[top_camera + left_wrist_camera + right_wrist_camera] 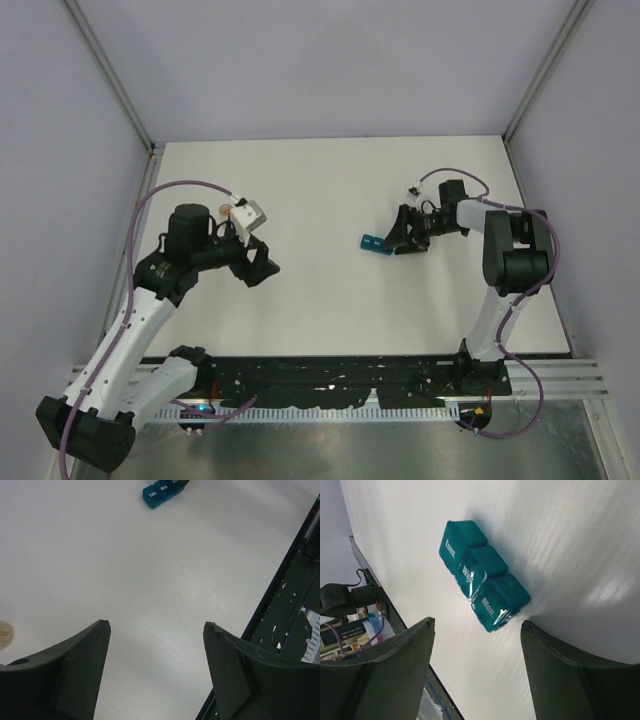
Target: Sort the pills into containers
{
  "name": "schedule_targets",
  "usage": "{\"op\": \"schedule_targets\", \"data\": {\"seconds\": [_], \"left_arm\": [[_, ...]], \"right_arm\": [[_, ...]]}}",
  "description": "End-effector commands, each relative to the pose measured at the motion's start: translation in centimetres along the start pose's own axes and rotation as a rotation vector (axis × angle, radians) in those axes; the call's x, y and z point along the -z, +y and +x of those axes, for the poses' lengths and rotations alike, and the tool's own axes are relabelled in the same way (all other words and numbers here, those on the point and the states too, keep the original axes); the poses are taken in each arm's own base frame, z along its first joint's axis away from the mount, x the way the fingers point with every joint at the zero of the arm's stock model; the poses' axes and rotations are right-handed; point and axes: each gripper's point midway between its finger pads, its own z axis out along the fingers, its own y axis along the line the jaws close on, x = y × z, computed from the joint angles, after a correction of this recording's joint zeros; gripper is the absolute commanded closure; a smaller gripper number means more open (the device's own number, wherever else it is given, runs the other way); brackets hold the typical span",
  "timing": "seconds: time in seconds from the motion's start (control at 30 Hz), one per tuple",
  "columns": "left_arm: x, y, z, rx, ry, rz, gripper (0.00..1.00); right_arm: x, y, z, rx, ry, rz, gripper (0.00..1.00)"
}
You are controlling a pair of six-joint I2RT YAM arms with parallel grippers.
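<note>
The containers (482, 575) are a teal strip of three joined compartments marked Tues, Wed and Mon, lying on the white table with all lids shut. My right gripper (476, 622) is open just short of the Mon end, and nothing sits between its fingers. In the top view the strip (375, 243) lies right of centre with the right gripper (400, 240) beside it. My left gripper (260, 265) hovers open and empty over the left half of the table. Its own view shows the left gripper (156, 625) far from the containers (162, 492). No pills show in any view.
A round tan cap disc (4, 634) lies at the left edge of the left wrist view. A black rail (330, 375) runs along the table's near edge. Grey walls and metal posts enclose the table's left, back and right sides.
</note>
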Motion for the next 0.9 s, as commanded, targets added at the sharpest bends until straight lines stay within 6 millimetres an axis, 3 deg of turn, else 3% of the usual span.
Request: {"op": "schedule_targets", "data": {"seconds": [0.0,0.23,0.33,0.4,0.57,0.73,0.87], "left_arm": [[0.4,-0.4,-1.2,-0.034,-0.055,0.012,0.21],[1.1,-0.5,-1.5,-0.052,-0.078,-0.007,0.21],[1.4,0.5,-1.7,-0.051,-0.083,-0.079,0.19],[1.8,1.6,-1.8,-0.043,-0.087,-0.151,0.12],[2.2,2.7,-1.8,-0.039,-0.106,-0.226,0.01],[2.5,3.6,-1.3,-0.04,-0.116,-0.29,0.0],[2.8,4.4,-1.4,-0.043,-0.126,-0.341,0.0]], "right_arm": [[2.1,-3.0,1.2,0.043,0.008,0.183,0.24],[5.1,-2.1,-0.1,0.134,-0.067,0.31,0.18],[6.6,-1.0,-0.9,0.182,-0.117,0.347,0.16],[7.9,-0.3,-1.6,0.22,-0.157,0.386,0.14],[12.3,2.6,-3.9,0.369,-0.316,0.503,0.11],[17.0,5.5,-5.6,0.51,-0.497,0.621,0.08],[19.7,7.8,-5.9,0.59,-0.603,0.671,0.03]]}}
